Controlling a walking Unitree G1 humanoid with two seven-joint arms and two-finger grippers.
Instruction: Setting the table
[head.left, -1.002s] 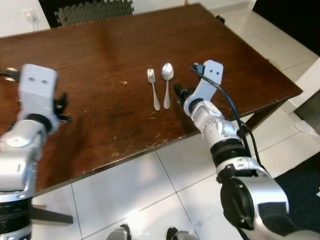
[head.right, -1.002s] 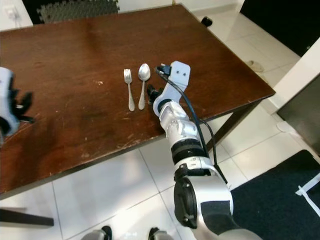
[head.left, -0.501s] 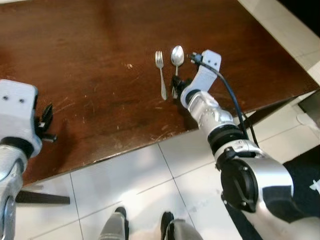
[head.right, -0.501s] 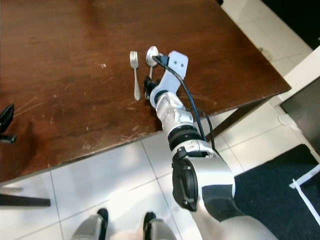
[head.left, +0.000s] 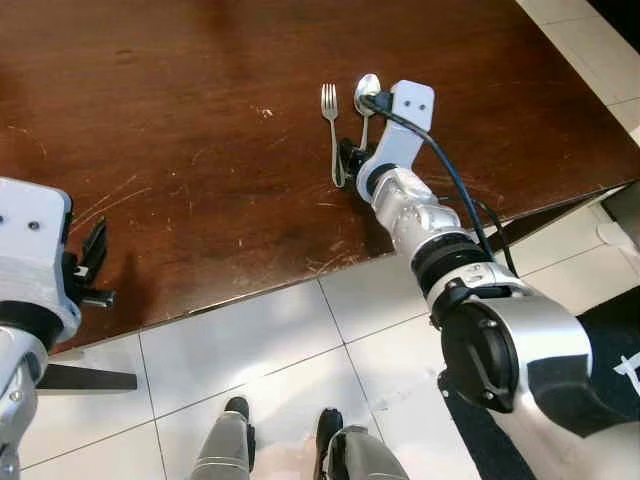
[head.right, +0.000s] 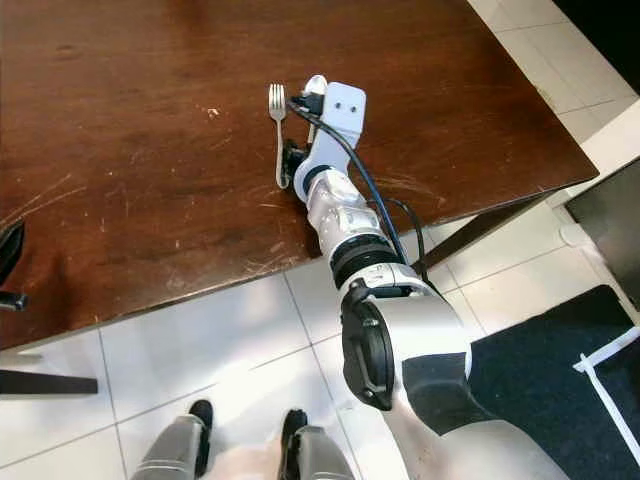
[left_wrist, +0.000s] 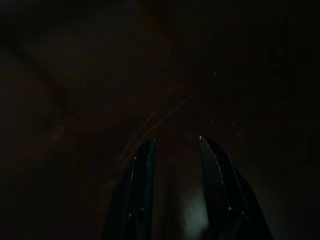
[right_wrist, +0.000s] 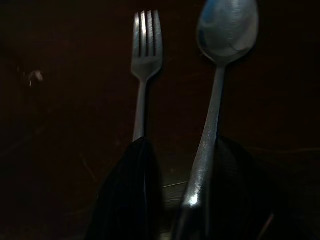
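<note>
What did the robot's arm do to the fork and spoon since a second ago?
The right gripper moved left and down to the handle ends of the fork and spoon; its open fingers now straddle the spoon's handle without lifting it. The camera tilted down, so the whole picture shifted. The fork and spoon stayed side by side on the table, and the left gripper moved lower near the table's edge.

White tiled floor (head.left: 250, 345); dark rug (head.right: 545, 385).

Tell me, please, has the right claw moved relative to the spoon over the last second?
Yes. The right claw has closed in from the spoon's right side; its fingers now straddle the handle, beside the fork.
</note>
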